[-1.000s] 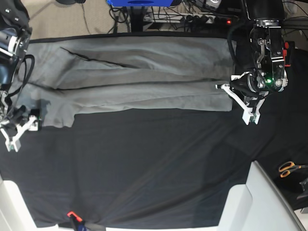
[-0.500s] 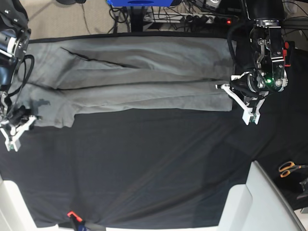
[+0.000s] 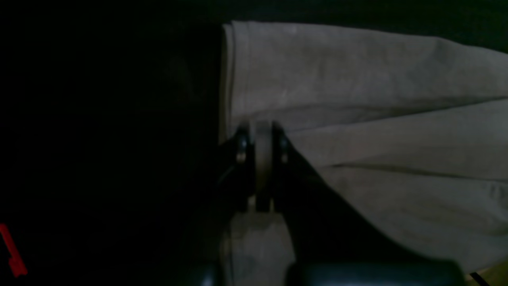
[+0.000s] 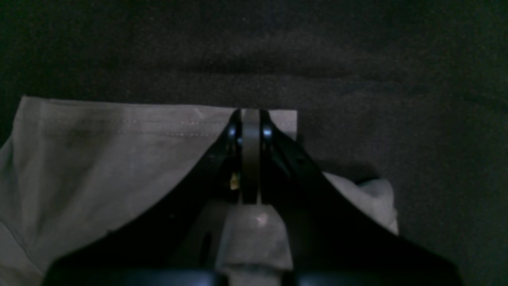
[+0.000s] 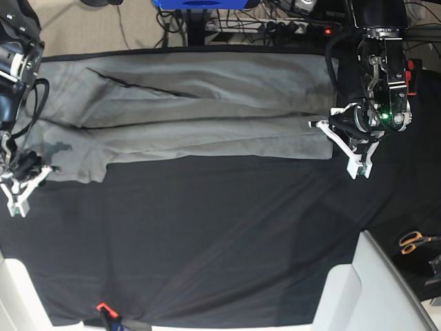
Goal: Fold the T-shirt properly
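The light-grey T-shirt [image 5: 200, 114] lies folded into a long band across the far part of the black table cloth [image 5: 207, 234]. My left gripper [image 5: 315, 125] is at the shirt's right end. In the left wrist view it [image 3: 258, 133] is shut, pinching the cloth just inside the hem [image 3: 228, 79]. My right gripper [image 5: 47, 169] is at the sleeve at the shirt's left end. In the right wrist view it [image 4: 250, 117] is shut on the stitched sleeve hem [image 4: 139, 119]. The neckline label is hidden.
Orange-handled scissors [image 5: 413, 241] lie at the right edge. White blocks stand at the front right [image 5: 358, 289] and front left [image 5: 14, 289]. A small red-tipped tool [image 5: 103, 308] lies at the front edge. Cables and a blue object [image 5: 200, 3] are behind the table.
My right gripper has closed on the sleeve. The left arm has not moved.
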Controlling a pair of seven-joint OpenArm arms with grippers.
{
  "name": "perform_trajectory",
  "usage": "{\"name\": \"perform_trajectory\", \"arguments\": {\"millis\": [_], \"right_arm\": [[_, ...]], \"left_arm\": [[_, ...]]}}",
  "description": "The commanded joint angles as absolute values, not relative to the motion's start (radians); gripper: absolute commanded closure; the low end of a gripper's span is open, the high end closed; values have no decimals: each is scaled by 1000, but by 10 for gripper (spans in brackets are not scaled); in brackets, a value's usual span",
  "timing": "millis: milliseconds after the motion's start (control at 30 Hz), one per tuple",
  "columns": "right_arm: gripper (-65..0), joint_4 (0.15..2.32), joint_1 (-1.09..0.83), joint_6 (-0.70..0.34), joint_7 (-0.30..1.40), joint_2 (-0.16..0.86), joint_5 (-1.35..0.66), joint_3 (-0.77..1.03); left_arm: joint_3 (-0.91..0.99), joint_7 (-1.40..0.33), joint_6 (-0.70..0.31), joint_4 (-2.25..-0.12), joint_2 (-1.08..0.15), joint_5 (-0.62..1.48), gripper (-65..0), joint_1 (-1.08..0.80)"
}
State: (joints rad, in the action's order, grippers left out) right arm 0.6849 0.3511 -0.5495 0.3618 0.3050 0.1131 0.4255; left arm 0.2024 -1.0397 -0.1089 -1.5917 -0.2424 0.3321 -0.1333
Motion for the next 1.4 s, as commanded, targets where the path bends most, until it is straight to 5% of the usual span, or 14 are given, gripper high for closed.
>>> {"name": "perform_trajectory", "arguments": {"millis": [0, 200, 267, 867, 933, 1067, 1367], "right_arm": [[-29, 704, 380, -530, 341, 325, 105, 430], [-353, 704, 381, -441, 340, 325, 105, 427], [-386, 704, 381, -441, 340, 325, 105, 427], [-356, 553, 415, -441, 263, 326, 105, 424], [-279, 553, 415, -441, 263, 328, 105, 424], [-11, 553, 415, -441, 266, 328, 105, 424], [-8, 555, 417, -441, 269, 328, 105, 424]], "left_arm": [[209, -1027, -111, -1606, -252, 331, 0, -120], [209, -1027, -111, -1606, -255, 331, 0, -120], [209, -1027, -111, -1604, -255, 331, 0, -120], [211, -1027, -111, -1604, -257, 331, 0, -120], [211, -1027, -111, -1604, -257, 331, 0, -120], [211, -1027, -111, -1604, -257, 331, 0, -120], [211, -1027, -111, -1604, -254, 331, 0, -120]]}}
